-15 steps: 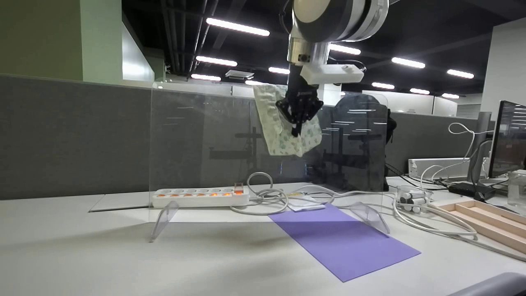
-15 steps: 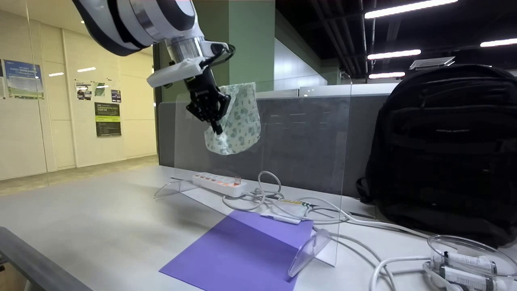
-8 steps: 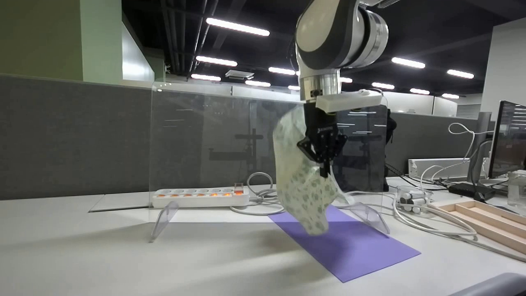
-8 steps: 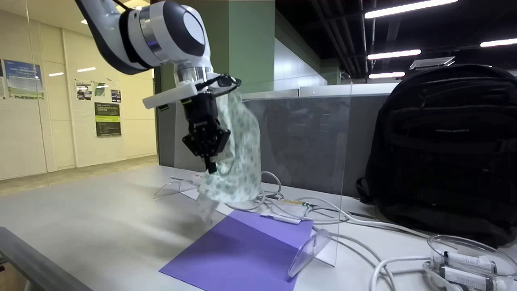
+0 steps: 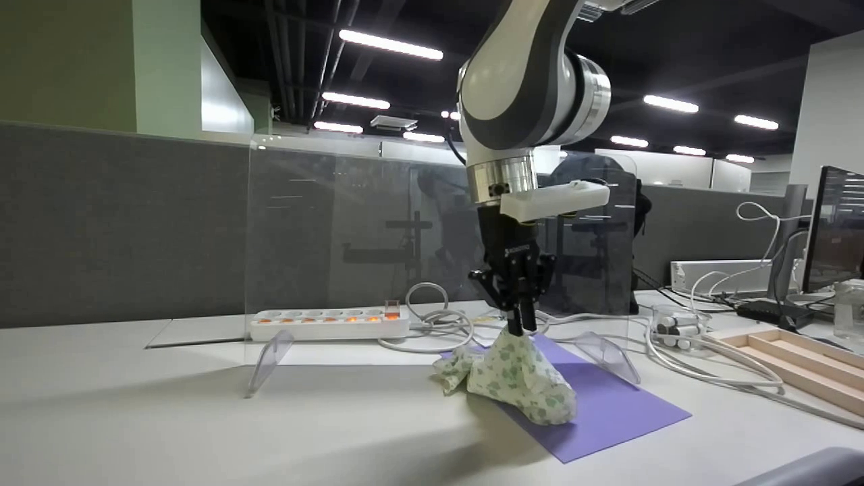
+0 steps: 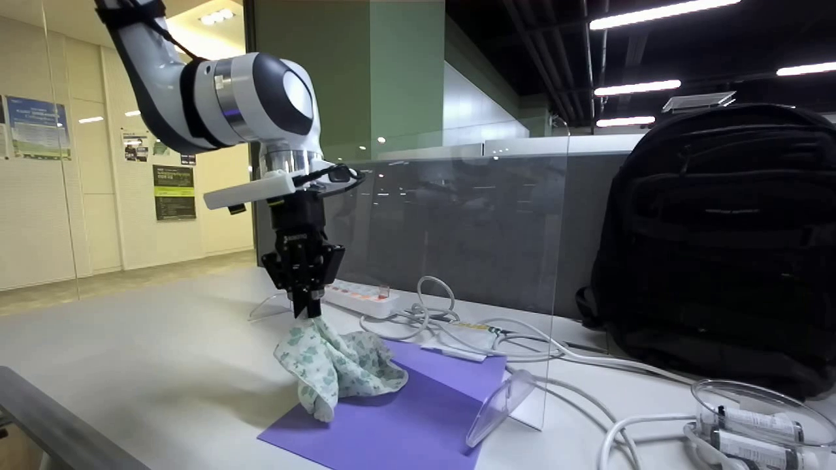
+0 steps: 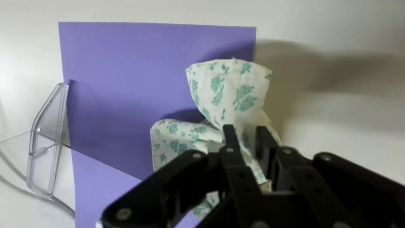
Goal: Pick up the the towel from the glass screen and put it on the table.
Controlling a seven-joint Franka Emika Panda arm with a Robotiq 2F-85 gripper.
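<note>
The towel, white with green leaf print, stands bunched with its peak up on the table and purple sheet, in both exterior views (image 5: 523,385) (image 6: 349,362) and in the wrist view (image 7: 227,85). My gripper points down right above the peak, in both exterior views (image 5: 522,329) (image 6: 307,312). In the wrist view my fingertips (image 7: 245,131) are a little apart, with towel cloth in and below the gap. The clear glass screen (image 5: 324,229) stands upright behind the gripper, with no towel on it. The white table (image 5: 169,425) lies in front.
The purple sheet (image 5: 621,412) lies partly under the screen. The screen's clear feet (image 5: 270,361) (image 6: 501,408) stick out forward. Behind it are a white power strip (image 5: 324,325) and loose cables (image 5: 445,331). A black backpack (image 6: 718,261) and a clear container (image 6: 761,424) stand to the side.
My gripper has come down from the screen's upper part to low over the table. The towel came off the screen with it and now rests bunched. The fingers have parted slightly.
</note>
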